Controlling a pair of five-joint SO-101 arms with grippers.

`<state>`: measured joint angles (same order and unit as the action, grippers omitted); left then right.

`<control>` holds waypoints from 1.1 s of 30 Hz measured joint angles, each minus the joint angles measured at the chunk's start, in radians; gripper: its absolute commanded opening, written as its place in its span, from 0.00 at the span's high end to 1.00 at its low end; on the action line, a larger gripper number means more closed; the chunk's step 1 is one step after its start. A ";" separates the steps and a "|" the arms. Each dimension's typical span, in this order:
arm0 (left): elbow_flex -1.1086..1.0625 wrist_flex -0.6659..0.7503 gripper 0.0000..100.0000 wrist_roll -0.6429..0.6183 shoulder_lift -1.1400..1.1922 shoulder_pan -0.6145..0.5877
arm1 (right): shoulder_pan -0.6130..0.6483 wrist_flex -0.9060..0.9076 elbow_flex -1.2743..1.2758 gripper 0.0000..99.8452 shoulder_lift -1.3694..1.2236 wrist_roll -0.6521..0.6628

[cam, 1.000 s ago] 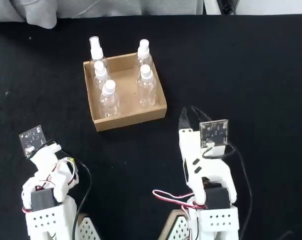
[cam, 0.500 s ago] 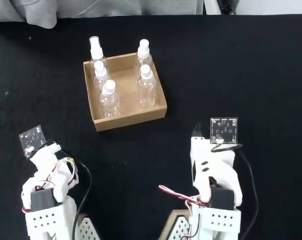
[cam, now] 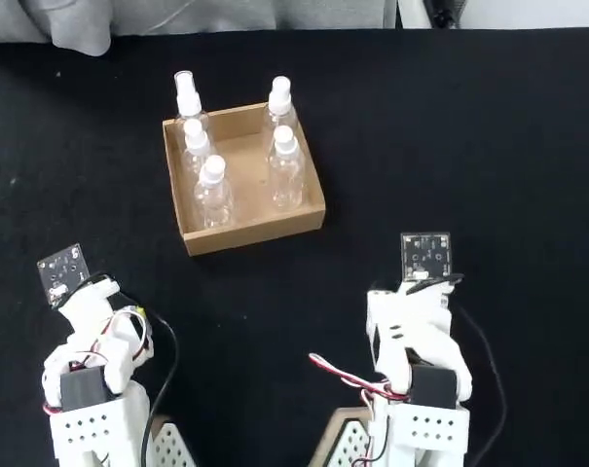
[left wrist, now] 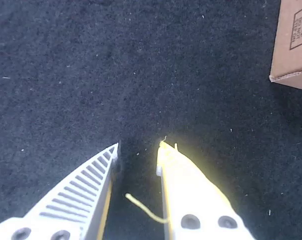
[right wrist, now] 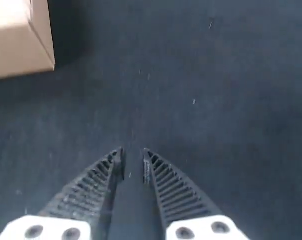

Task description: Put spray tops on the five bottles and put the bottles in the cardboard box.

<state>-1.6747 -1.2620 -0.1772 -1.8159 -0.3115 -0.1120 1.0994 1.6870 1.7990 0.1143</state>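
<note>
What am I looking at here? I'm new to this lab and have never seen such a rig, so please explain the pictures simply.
These are two small robot arms side by side at a black-covered table. The high view looks down on both, the left arm and the right arm, each folded close to its base. The other two pictures come from a camera on each wrist, looking past the left hand and the right hand at the cloth. Both hands hold nothing. On the table stands a cardboard box with five clear bottles, each wearing a white spray top. The two farthest stand inside it, like the others.
</note>
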 measured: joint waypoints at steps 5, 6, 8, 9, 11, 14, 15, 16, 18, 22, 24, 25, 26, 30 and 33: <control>0.000 0.000 0.89 0.000 0.000 0.000 | 0.000 0.081 0.000 0.99 0.000 0.000; 0.000 0.000 0.89 0.000 0.000 0.000 | 0.000 0.094 0.000 0.99 0.000 0.000; 0.000 0.000 0.89 0.000 0.000 0.000 | 0.000 0.117 0.000 0.99 0.000 0.000; 0.000 0.000 0.89 0.000 0.000 0.000 | 0.000 0.129 0.000 0.99 0.000 0.000; 0.000 0.000 0.89 0.000 0.000 0.000 | 0.000 0.147 0.000 0.99 0.000 0.000; 0.000 0.000 0.89 0.000 0.000 0.000 | 0.000 0.175 0.000 0.99 0.000 0.000; 0.000 0.000 0.89 0.000 0.000 0.000 | 0.000 0.184 0.000 0.99 0.000 0.000; 0.000 0.000 0.89 0.000 0.000 0.000 | 0.000 0.192 0.000 0.99 0.000 0.000; 0.000 0.000 0.89 0.000 0.000 0.000 | 0.000 0.199 0.000 0.99 0.000 0.000; 0.000 0.000 0.89 0.000 0.000 0.000 | 0.000 0.199 0.000 0.99 0.000 0.000; 0.000 0.000 0.89 0.000 0.000 0.000 | 0.000 0.199 0.000 0.99 0.000 0.000; 0.000 0.000 0.89 0.000 0.000 0.000 | 0.000 0.199 0.000 0.99 0.000 0.000; 0.000 0.000 0.89 0.000 0.000 0.000 | 0.000 0.199 0.000 0.99 0.000 0.000; 0.000 0.000 0.89 0.000 0.000 0.000 | 0.000 0.199 0.000 0.99 0.000 0.000; 0.000 0.000 0.89 0.000 0.000 0.000 | 0.000 0.199 0.000 0.99 0.000 0.000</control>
<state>-1.6747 -1.2620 -0.1772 -1.8159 -0.3115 -0.1120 1.2988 1.6870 1.7990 0.1143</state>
